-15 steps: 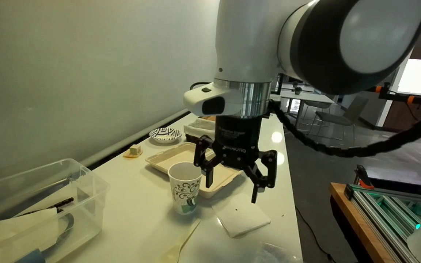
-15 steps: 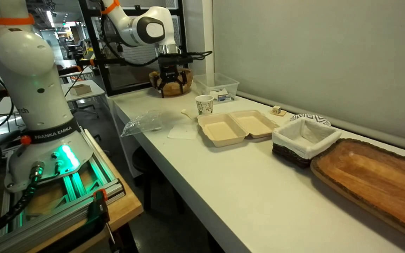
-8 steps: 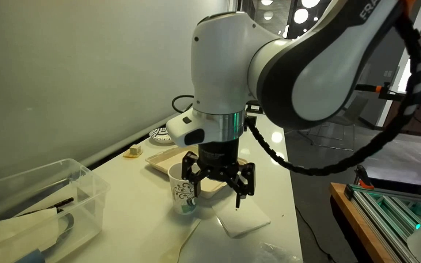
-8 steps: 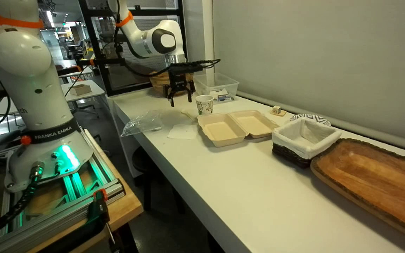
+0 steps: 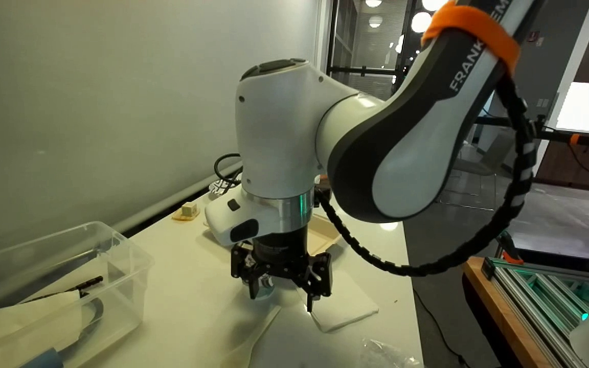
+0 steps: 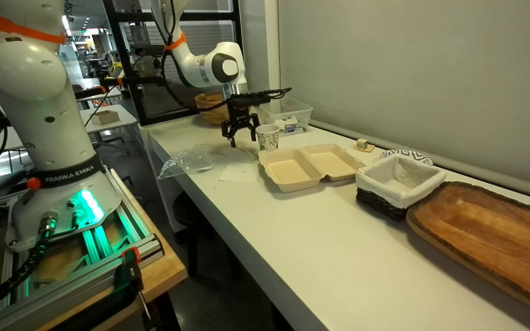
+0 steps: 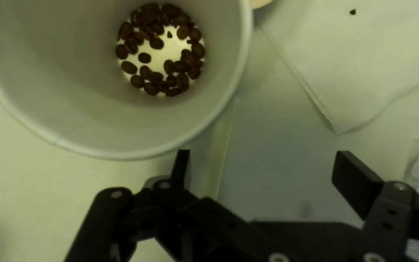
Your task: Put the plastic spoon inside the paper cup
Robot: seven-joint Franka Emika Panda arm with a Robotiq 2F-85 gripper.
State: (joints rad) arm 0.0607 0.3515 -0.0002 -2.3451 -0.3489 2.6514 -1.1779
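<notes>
Glossy tabletop (image 6: 338, 239), tapered paper cup (image 6: 268, 139)

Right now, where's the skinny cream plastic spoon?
In an exterior view, the spoon lies near the bottom edge on the white table, left of the flat square white napkin and right of the big clear plastic bin.

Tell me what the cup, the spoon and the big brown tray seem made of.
Cup: likely paper, matte inside, with a rolled rim and printed swirls outside.
Spoon: probably smooth plastic, thin and evenly cream, though its gloss is hard to judge.
Brown tray: looks like wood, lightly polished, with streaky grain, soft highlights and a dark edge.
</notes>
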